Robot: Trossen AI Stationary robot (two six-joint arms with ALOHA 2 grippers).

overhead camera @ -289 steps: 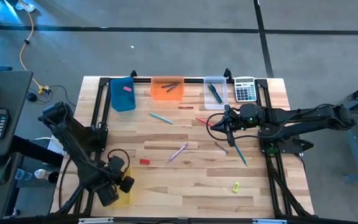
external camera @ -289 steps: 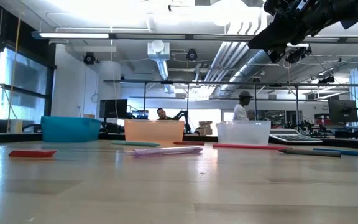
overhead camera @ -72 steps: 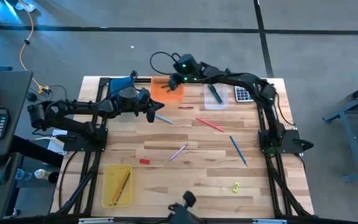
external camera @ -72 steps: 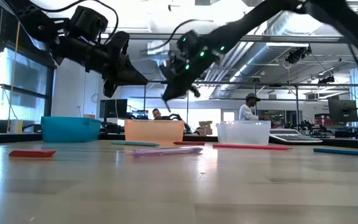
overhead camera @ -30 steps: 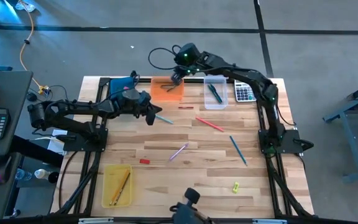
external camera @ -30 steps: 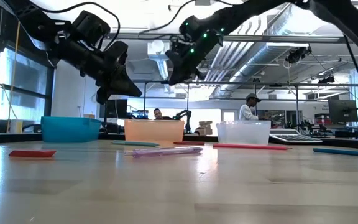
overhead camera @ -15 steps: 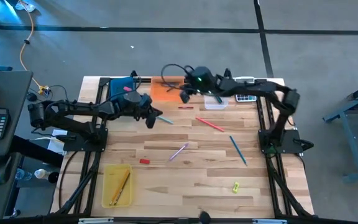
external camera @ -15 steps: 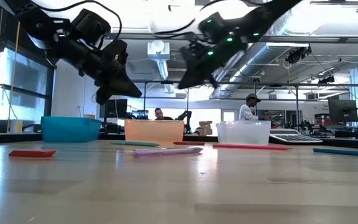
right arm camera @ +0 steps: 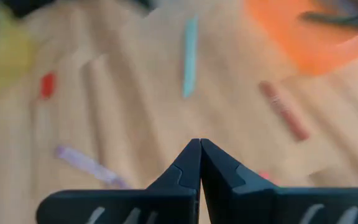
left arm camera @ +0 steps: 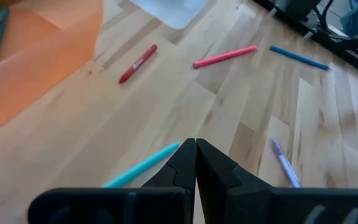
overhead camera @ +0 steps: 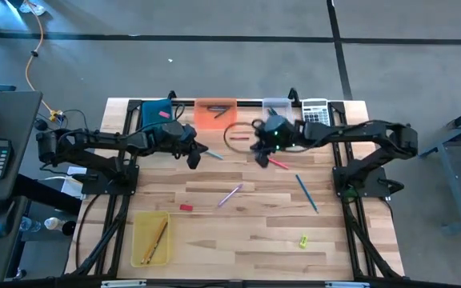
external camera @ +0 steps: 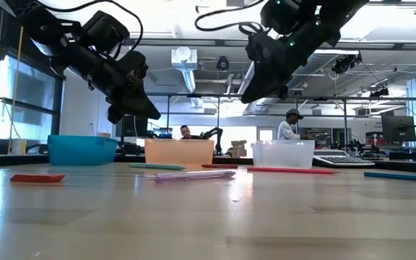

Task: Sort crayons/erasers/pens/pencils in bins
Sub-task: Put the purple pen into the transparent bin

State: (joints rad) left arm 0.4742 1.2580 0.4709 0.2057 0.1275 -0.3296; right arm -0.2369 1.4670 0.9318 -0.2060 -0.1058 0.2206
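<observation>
The right gripper has swung off the orange bin to just above the pink pencil, clenched empty; it should open before descending.

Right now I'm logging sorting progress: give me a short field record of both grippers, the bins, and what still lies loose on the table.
left gripper: shut, empty, over the teal pen
right gripper: shut, empty, above the long pink pencil
orange plastic bin: holds dark sticks
yellow plastic bin: holds orange pencils
blue plastic bin: holds a pink eraser
loose: red crayon, blue pen, purple pen, small red eraser
</observation>
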